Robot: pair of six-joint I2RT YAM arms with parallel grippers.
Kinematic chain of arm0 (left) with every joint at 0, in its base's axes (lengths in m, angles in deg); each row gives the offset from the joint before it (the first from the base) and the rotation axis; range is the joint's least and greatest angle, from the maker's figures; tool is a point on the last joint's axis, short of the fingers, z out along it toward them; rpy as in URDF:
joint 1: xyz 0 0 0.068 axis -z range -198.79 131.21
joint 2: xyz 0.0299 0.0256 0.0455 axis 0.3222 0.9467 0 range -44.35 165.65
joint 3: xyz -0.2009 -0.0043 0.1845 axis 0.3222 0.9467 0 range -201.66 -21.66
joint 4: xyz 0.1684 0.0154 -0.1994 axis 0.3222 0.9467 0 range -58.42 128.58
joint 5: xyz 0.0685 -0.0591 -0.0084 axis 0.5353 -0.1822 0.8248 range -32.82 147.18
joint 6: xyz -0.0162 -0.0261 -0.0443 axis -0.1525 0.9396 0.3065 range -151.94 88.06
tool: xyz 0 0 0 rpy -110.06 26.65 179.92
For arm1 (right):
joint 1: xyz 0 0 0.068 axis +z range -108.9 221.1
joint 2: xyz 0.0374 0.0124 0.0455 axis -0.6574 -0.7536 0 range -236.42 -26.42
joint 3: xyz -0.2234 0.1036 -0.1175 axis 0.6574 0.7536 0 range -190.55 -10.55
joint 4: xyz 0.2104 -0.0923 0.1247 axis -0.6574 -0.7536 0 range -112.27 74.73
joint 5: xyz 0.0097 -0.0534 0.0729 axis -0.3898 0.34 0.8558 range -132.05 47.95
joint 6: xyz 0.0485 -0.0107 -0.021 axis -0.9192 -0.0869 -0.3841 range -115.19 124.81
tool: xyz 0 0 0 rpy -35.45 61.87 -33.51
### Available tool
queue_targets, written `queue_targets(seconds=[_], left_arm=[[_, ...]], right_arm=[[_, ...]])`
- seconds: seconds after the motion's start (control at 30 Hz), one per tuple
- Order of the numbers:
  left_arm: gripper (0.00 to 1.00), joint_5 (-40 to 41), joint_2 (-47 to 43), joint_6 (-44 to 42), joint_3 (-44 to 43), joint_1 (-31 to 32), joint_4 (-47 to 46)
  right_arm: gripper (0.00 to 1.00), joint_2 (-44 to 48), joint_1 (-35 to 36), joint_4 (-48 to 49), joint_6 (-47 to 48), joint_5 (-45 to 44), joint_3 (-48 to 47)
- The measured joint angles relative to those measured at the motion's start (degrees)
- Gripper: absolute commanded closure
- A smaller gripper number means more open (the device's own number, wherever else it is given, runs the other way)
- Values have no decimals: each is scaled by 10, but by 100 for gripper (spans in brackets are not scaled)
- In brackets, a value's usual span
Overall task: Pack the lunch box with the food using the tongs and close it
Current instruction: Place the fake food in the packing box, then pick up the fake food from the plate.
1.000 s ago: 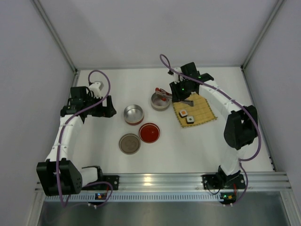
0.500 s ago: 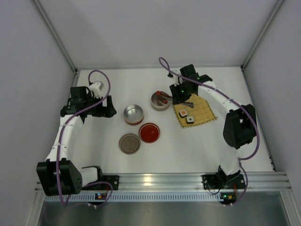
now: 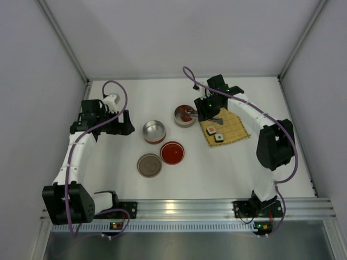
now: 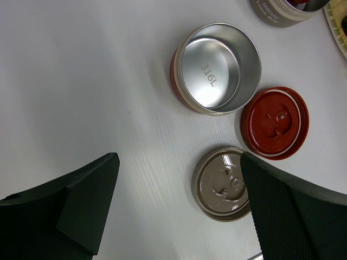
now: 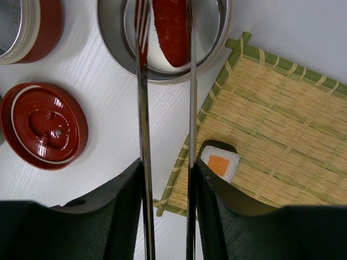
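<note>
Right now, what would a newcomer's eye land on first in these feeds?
The long silver tongs held in the right gripper, with the red piece between their tips over the steel bowl beside the bamboo mat. Then the two sushi pieces sitting on that mat, and the empty tin with two loose lids mid-table.

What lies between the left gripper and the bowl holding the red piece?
An empty red-sided steel bowl, as the top view shows.
</note>
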Motion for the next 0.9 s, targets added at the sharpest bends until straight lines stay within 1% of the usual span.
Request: queue_targets(seconds=[0.17,0.47,0.57,0.67,0.8,0.9], left_arm=[[2,-3,1,0,0,0,0],[2,-3,1,-2,0,0,5],[2,-1,0,-5,-1,0,8],[2,2,-4,-10,-3,0,13],[2,9,-15,-15,-5,0,16],[2,10,-19,-17,-6,0,18]], right_arm=[[53,0,0,0,0,2,-5],[57,12,0,-13,-3,5,-27],[58,47,-2,-23,-3,5,-27],[58,104,-7,-38,-2,-1,-21],[58,201,-27,-57,9,-21,22],[58,251,-51,-83,26,-33,63]])
